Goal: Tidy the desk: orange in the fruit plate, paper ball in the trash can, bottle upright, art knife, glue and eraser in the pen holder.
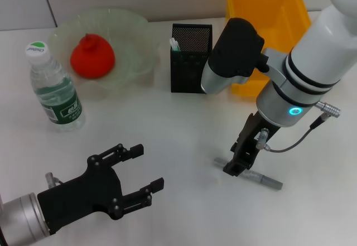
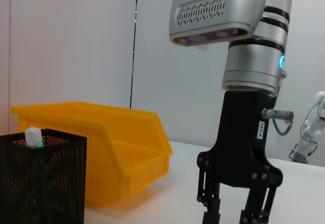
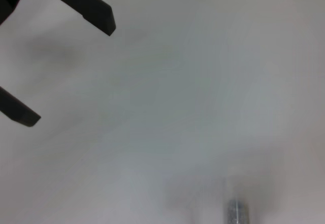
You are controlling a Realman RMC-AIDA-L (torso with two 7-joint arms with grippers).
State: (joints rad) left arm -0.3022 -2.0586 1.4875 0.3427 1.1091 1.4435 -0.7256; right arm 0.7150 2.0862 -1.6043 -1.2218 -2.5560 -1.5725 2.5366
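On the white counter [image 1: 184,134], the right end effector [image 1: 237,165] points straight down over the thin grey pen-like glue stick [image 1: 262,177], which lies flat on the counter; its black fingers stand near the stick's left end, and whether they have closed on it cannot be told. The left end effector [image 1: 146,173] hovers low at the near left, its black fingers spread wide and holding nothing (the same two fingertips show at the edge of the right wrist view, with one end of the glue stick below).

At the far left the clear plastic water bottle with white cap and green label [image 1: 54,88] stands upright. Just beside it sits the translucent pale-green glass fruit plate with a wavy rim [image 1: 131,25], with the red-orange round orange [image 1: 92,57] inside. The black square metal-mesh pen holder [image 1: 191,59] stands between the plate and the bright yellow rectangular plastic trash can [image 1: 262,6]; a mint-green and white art knife [image 1: 174,44] pokes up from one corner of the holder
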